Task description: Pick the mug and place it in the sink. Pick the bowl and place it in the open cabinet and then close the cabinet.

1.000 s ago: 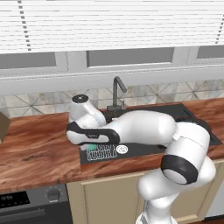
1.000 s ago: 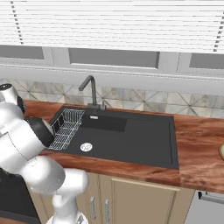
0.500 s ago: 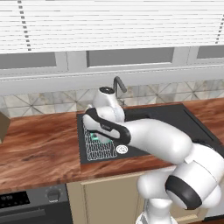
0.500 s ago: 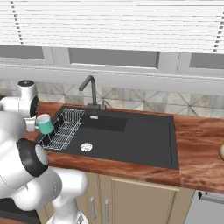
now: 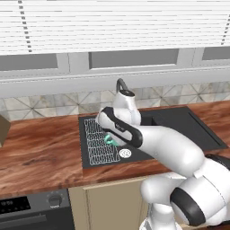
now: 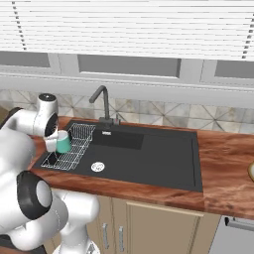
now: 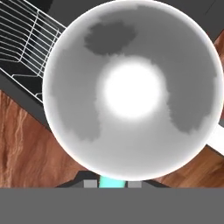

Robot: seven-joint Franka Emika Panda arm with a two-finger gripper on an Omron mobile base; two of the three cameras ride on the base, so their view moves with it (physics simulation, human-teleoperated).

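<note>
Scanning from the left, no brand, label or legible writing appeared on anything. A reddish-brown wood-grain desk (image 6: 225,186) carried the large matte black rectangular sink (image 6: 149,158), and at the basin's left end lay a white wire rack (image 6: 74,146) of thin parallel bars. Above that rack, in the right base view, hung the small teal-green mug (image 6: 63,142), smooth and cylindrical, pressed against the white end of the arm where the hand (image 6: 53,144) met it. In the left base view the same mug (image 5: 109,139) peeped out as a green sliver under the arm, over the rack (image 5: 101,143). The hand view looked straight down into the mug's pale, round inside (image 7: 131,87), a glossy grey-white bowl shape with a bright spot at its middle; a strip of teal handle sat at the bottom between two dark fingertips (image 7: 90,184), so the hand was clamped on the mug's handle. Right of the rack a round pale drain (image 6: 97,166) sat flat in the basin floor, and behind it rose a dark gooseneck tap (image 6: 103,101), slim and curved. Farther right the basin floor was plain and matte. At the far right edge of the right base view, a sliver of the off-white, tan-rimmed bowl (image 6: 251,171) rested on the desk.
</note>
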